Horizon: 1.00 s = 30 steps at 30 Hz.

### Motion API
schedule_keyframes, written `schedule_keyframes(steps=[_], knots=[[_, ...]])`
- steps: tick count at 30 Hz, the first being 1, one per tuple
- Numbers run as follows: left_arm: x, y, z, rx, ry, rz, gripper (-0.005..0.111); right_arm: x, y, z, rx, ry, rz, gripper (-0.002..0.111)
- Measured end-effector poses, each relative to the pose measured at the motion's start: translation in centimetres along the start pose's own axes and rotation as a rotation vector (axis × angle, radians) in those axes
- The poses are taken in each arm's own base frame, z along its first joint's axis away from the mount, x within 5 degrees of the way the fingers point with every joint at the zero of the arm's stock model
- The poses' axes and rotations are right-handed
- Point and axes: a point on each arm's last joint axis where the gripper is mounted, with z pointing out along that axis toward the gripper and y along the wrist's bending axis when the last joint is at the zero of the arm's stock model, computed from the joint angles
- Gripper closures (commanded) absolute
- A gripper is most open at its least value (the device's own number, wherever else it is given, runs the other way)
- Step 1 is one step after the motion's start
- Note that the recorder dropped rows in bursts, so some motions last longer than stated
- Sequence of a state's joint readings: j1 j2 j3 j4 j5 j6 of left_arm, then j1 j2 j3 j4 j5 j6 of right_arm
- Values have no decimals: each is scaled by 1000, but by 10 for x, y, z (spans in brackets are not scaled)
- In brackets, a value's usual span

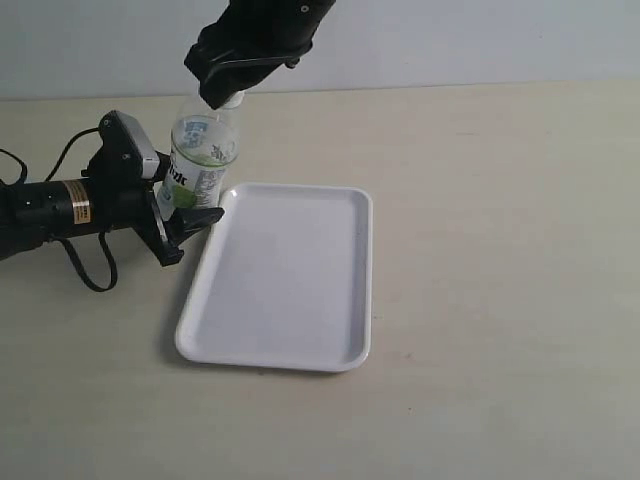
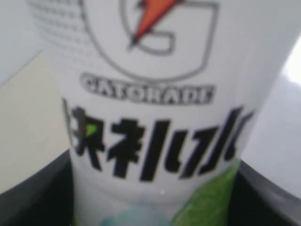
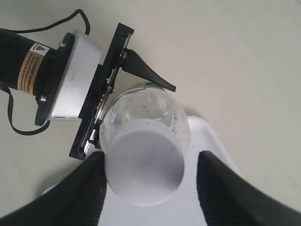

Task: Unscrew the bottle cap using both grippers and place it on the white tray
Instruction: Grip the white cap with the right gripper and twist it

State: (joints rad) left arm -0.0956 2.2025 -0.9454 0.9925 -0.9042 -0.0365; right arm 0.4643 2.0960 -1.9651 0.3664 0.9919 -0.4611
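The clear bottle (image 1: pixel 200 160) with its white-green label stands upright off the white tray's (image 1: pixel 290 320) far left corner. My left gripper (image 1: pixel 185 195), black with a yellow label, is shut on the bottle's lower body. In the left wrist view the label (image 2: pixel 155 117) fills the picture, and a dark finger (image 2: pixel 28 202) shows at each side. My right gripper (image 3: pixel 150 160) hangs over the bottle's top with the white bottle cap (image 3: pixel 145 174) between its open jaws. One finger (image 3: pixel 89 188) is at the cap's side and the other stands apart. In the exterior view the right gripper (image 1: pixel 225 95) hides most of the cap.
The beige tabletop (image 1: pixel 500 250) stretches to the right of the tray and in front of it. The left arm's black cable (image 1: pixel 90 270) loops on the table at the far left. A pale wall (image 1: pixel 450 40) runs along the back.
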Motion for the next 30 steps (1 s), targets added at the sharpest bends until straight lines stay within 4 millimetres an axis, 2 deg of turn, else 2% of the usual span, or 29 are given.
schedule_keyframes(steps=[2, 4, 5, 6, 8, 17, 30], knots=[[0, 0, 0, 0, 0, 0, 107, 0, 0, 0, 0, 0, 0, 60], [0, 0, 0, 0, 0, 0, 107, 0, 0, 0, 0, 0, 0, 79], [0, 0, 0, 0, 0, 0, 107, 0, 0, 0, -1, 2, 0, 83], [0, 0, 0, 0, 0, 0, 107, 0, 0, 0, -1, 2, 0, 96], [0, 0, 0, 0, 0, 0, 107, 0, 0, 0, -1, 2, 0, 108], [0, 0, 0, 0, 0, -9, 107, 0, 0, 0, -1, 2, -32, 108], [0, -1, 0, 6, 0, -35, 107, -2, 0, 0, 5, -17, -271, 108]])
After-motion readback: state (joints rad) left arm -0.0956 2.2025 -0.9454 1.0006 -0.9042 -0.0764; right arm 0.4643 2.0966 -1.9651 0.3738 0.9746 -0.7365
